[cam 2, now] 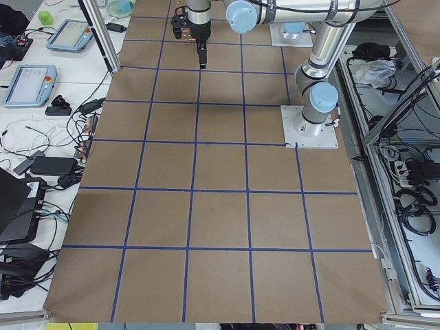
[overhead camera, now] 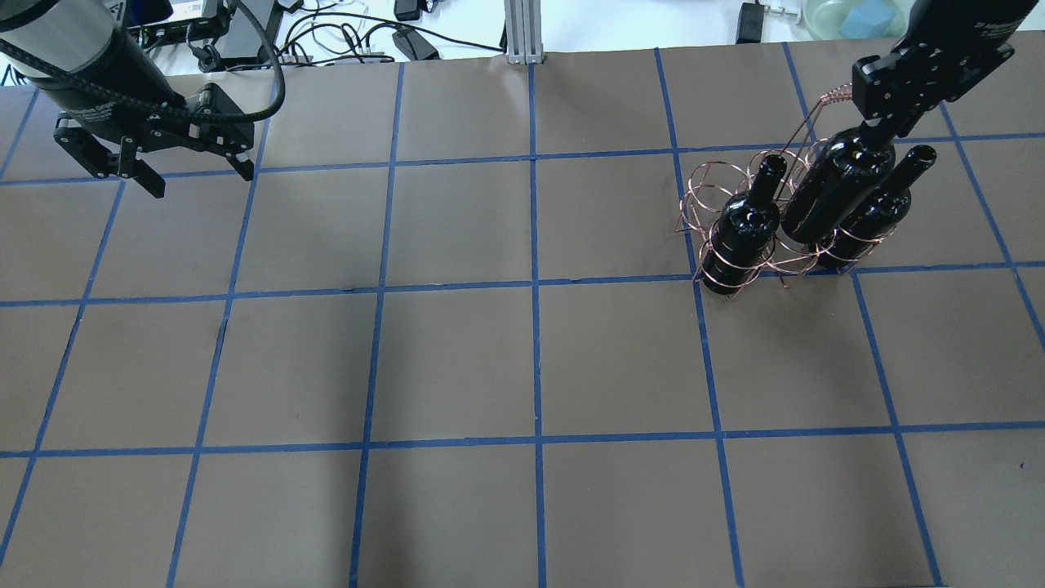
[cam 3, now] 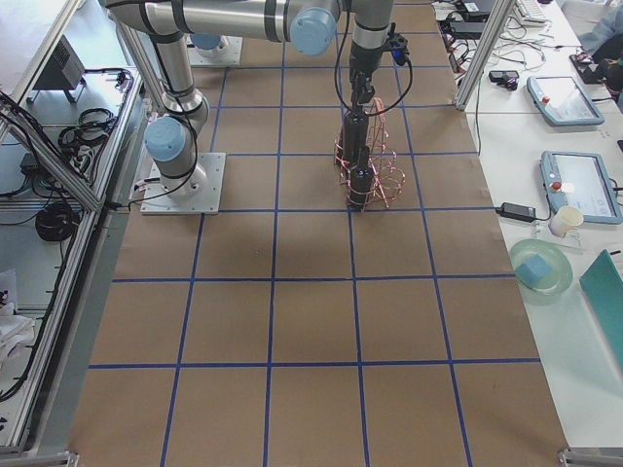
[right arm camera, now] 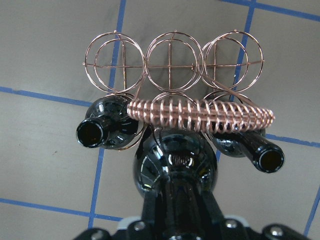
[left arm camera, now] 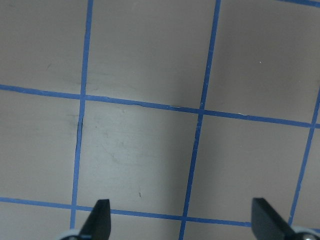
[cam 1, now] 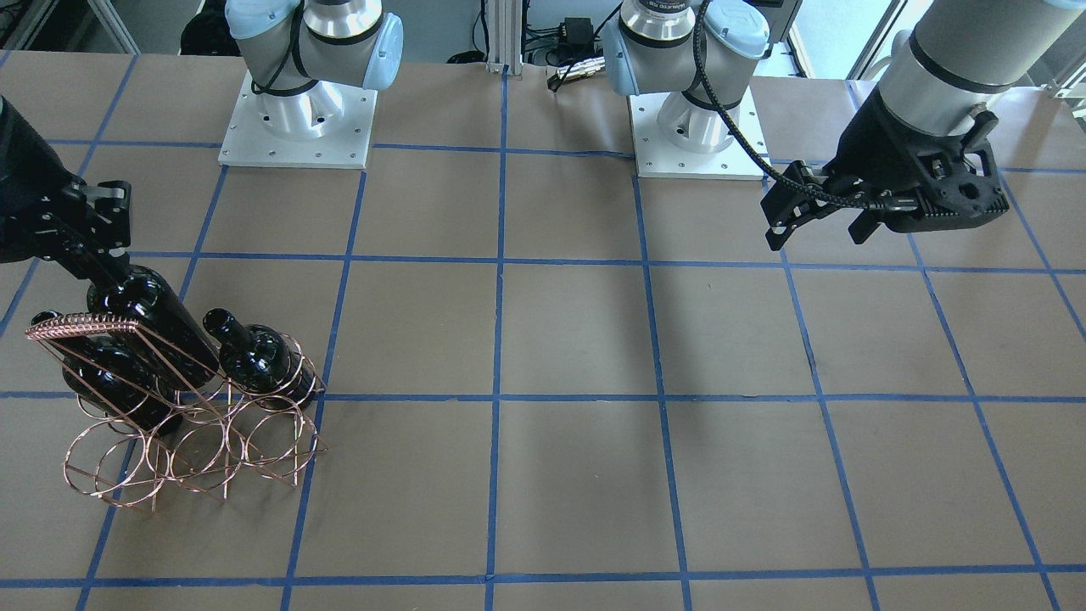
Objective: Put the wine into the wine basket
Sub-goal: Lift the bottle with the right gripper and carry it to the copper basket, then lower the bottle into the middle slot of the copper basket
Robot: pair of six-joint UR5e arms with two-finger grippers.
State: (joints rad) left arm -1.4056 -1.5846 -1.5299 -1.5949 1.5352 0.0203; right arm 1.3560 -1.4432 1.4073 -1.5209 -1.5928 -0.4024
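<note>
The step in hand looks like the insertion itself. The right arm's jaws [overhead camera: 880, 131] are clamped on the slim neck of a glossy black, unlabelled glass wine bottle [overhead camera: 833, 192]. It hangs straight below them, tilted, over the rose-gold wire basket of round rings [right arm camera: 170, 64].

To either side of the jaws, and lower down, two matching black bottles [right arm camera: 107, 130] [right arm camera: 245, 147] already sit in the outer rings of the near row, mouths open. The ring directly beneath the jaws, between those two, seems to be the target. The held bottle rides higher than its neighbours. Whether its base has entered that ring cannot be told, since its own shoulder hides it.

The next move probably calls for a slow descent along the bottle's tilt, keeping clear of the coiled-wire handle [right arm camera: 200, 114] just ahead of the jaws (glass against thin wire could shift the light rack). The jaws should let go only once the bottle is seated.

The glass is dark, mirror-smooth and likely slippery.

The left arm's jaws [overhead camera: 200, 178] stand wide apart over bare brown table [overhead camera: 531, 367], holding nothing.
</note>
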